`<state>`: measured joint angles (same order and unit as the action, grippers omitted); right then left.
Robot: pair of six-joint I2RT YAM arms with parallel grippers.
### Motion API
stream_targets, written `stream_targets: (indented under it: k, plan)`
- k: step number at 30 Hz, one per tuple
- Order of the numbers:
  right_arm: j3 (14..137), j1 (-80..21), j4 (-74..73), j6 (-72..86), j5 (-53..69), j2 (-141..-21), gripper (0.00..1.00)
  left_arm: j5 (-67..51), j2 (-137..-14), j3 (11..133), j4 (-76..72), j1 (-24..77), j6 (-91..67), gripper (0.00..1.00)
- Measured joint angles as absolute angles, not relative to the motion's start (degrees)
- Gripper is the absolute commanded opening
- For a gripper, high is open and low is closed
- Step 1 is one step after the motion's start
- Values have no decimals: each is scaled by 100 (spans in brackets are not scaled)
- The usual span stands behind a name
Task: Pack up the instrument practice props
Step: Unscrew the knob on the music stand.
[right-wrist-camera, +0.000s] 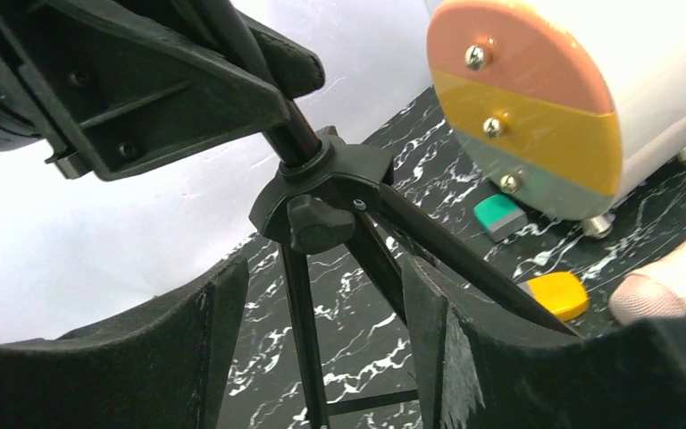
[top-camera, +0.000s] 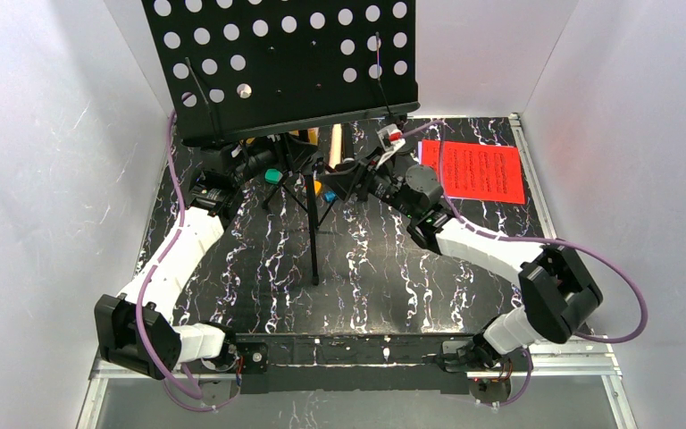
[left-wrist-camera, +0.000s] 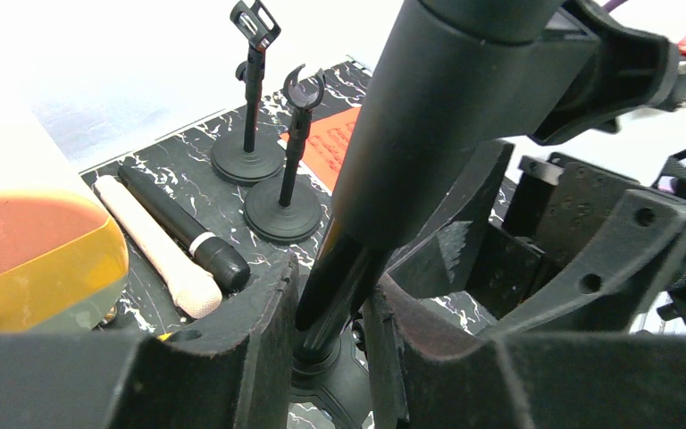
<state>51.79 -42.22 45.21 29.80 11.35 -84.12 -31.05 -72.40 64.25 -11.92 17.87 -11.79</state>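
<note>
The black perforated music rack (top-camera: 286, 63) stands on tripod legs (top-camera: 313, 241) at the back of the table. My left gripper (left-wrist-camera: 335, 286) is shut on the rack's pole (left-wrist-camera: 357, 232) just above the leg hub. From the other side, my right gripper (right-wrist-camera: 322, 295) stands open short of the tripod, with no leg between its pads. A cream microphone (left-wrist-camera: 156, 255) and a black microphone (left-wrist-camera: 179, 228) lie side by side. Two round-based mic holders (left-wrist-camera: 248, 161) (left-wrist-camera: 284, 214) stand behind them. The red sheet-music page (top-camera: 482, 170) lies at the back right.
A white drum-like cylinder (right-wrist-camera: 536, 98) with a pink, yellow and grey face sits close behind the tripod. A green block (right-wrist-camera: 500, 217) and a yellow block (right-wrist-camera: 558, 295) lie beside it. White walls close in the table on three sides.
</note>
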Motion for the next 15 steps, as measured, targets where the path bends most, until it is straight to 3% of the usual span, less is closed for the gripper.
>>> stream_targets:
  k: [15]
  plan:
    - [5680, -4169, 4517, 3579, 1350, -8816, 44, -3111, -7242, 6425, -1192, 1787, -1177, 0]
